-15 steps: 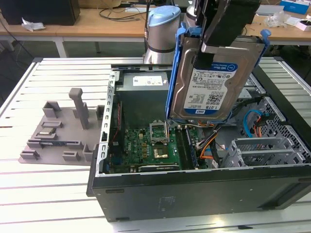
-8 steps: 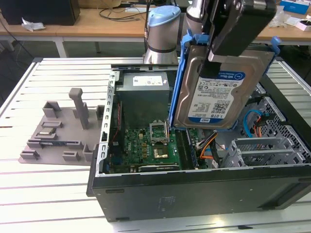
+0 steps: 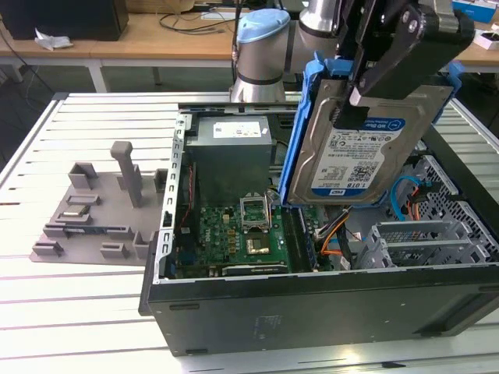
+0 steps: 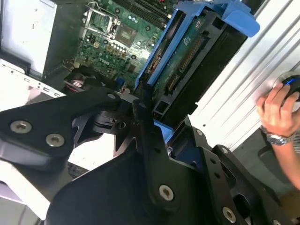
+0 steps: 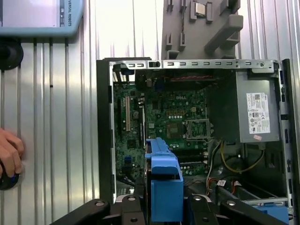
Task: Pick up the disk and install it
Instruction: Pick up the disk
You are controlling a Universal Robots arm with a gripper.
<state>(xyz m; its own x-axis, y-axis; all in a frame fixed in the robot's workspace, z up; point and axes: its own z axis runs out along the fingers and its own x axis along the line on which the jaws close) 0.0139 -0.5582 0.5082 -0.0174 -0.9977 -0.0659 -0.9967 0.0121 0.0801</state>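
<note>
We see the pincer (image 3: pixel 352 93) pinching the disk (image 3: pixel 366 148) by its upper edge. The disk hangs upright and tilted above the open computer case (image 3: pixel 312 304), over the side where the drive cage (image 3: pixel 425 241) sits. In our judgement, a skewed descent could snag the blue bracket (image 3: pixel 297 140) on the cage wall or on the loose cables (image 3: pixel 335 232) inside the case. A jolt could drop the disk onto the circuit board (image 3: pixel 234 234).

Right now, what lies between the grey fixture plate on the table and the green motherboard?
The case's metal side wall stands between the fixture plate and the motherboard, in the exterior view.
</note>
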